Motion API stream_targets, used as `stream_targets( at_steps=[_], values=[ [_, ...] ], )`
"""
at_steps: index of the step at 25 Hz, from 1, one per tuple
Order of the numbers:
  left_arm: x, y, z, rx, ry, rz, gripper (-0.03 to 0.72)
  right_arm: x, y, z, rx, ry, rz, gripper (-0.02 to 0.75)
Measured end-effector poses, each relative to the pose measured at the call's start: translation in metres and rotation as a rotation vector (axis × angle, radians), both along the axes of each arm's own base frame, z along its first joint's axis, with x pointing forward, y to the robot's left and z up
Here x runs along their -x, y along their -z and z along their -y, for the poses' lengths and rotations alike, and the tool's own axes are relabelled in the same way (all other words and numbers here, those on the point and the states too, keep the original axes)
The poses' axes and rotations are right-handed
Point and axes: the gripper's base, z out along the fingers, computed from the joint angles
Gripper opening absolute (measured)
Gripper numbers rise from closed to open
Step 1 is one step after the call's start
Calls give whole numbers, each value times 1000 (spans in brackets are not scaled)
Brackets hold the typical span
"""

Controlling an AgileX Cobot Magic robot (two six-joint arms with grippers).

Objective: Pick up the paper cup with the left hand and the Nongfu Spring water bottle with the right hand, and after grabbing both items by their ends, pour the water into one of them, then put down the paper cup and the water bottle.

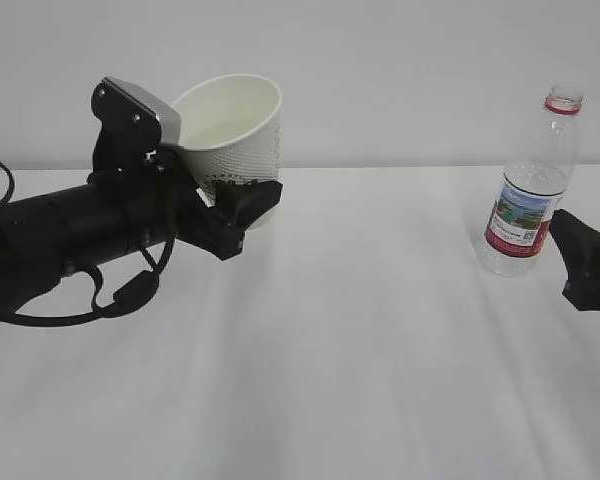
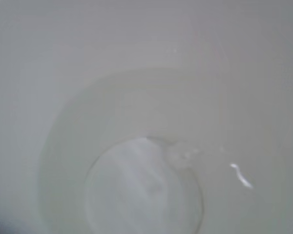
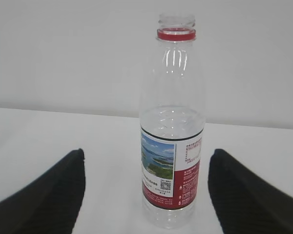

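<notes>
The white paper cup (image 1: 235,125) is tilted with its mouth facing up and forward, and my left gripper (image 1: 238,198) is shut on its lower part. The left wrist view looks straight into the cup (image 2: 88,58), where a pale pool of water (image 2: 144,192) lies at the bottom. The capless Nongfu Spring water bottle (image 1: 528,195) stands upright at the right, partly filled. My right gripper (image 1: 583,262) is open just in front of it. In the right wrist view the bottle (image 3: 172,146) stands a little beyond the right gripper (image 3: 147,156), between its two black fingers (image 3: 53,195), untouched.
A white table (image 1: 360,350) spreads under both arms, with a plain white wall behind. The left arm's black cable (image 1: 100,300) loops below the arm.
</notes>
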Motion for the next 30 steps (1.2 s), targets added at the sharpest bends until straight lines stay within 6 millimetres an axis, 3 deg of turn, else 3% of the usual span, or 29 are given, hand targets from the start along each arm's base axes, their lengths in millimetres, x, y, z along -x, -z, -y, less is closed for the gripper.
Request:
stream_targets(
  at_steps=[30],
  values=[
    [-39, 2, -90, 39, -354, -45, 504, 0, 0, 0, -2, 0, 0, 589]
  ],
)
